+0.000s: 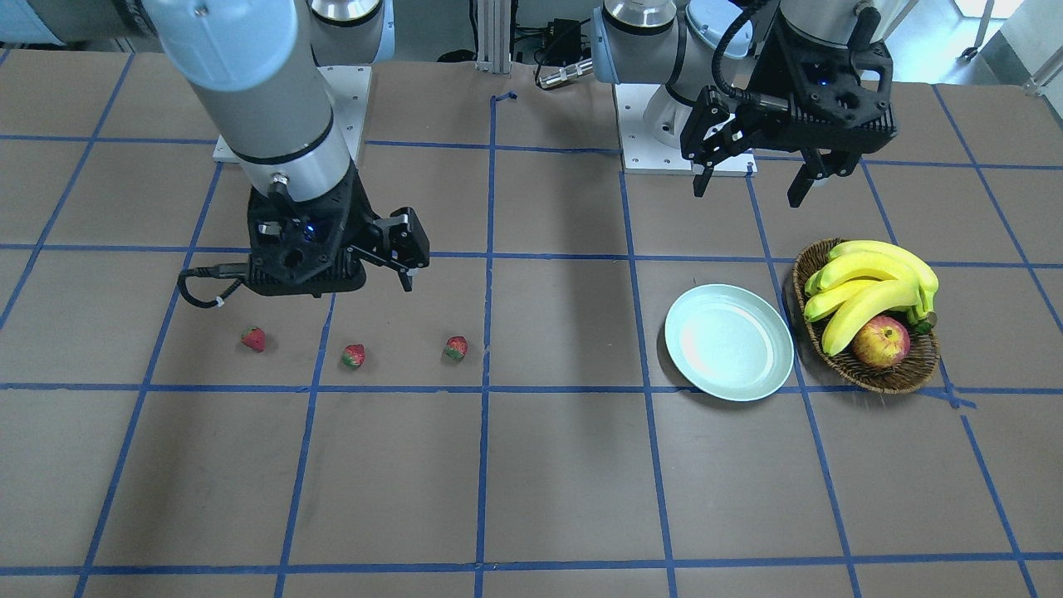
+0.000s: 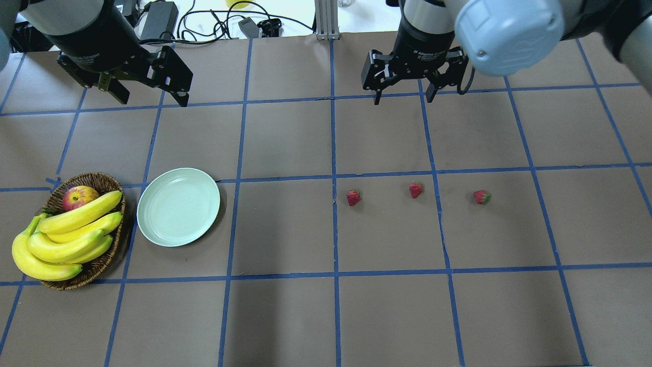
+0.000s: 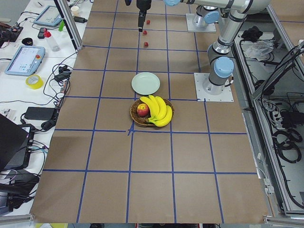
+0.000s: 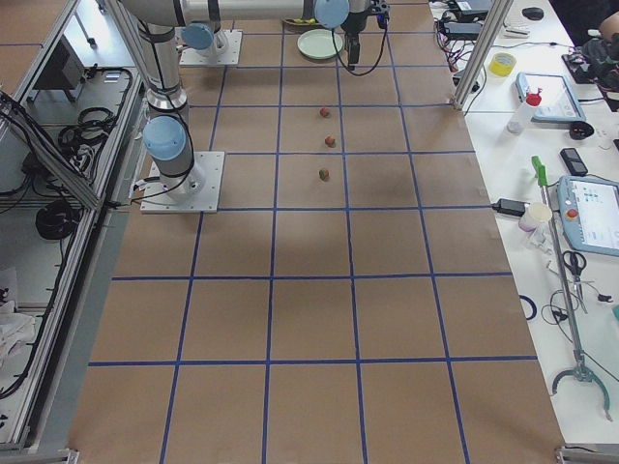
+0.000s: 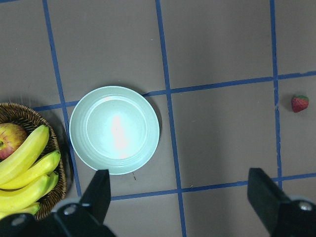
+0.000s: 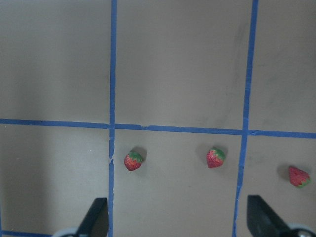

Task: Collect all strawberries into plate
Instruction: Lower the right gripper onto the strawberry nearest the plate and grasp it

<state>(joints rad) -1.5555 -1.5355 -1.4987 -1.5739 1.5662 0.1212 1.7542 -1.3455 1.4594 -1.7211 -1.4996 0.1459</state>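
Three small red strawberries lie in a row on the brown table: one nearest the middle [image 2: 353, 197], a middle one [image 2: 416, 189] and an outer one [image 2: 481, 197]. All three show in the right wrist view [image 6: 133, 161]. The pale mint plate [image 2: 178, 206] lies empty to their left, beside the basket. My right gripper [image 2: 405, 97] is open, raised above the table behind the strawberries. My left gripper [image 2: 147, 99] is open, raised behind the plate, which shows below it in the left wrist view [image 5: 114, 130].
A brown wicker basket [image 2: 102, 182] with bananas [image 2: 66, 237] and a red-yellow apple [image 2: 79, 197] stands just left of the plate. Blue tape lines grid the table. Cables and a metal post [image 2: 326, 18] sit at the far edge.
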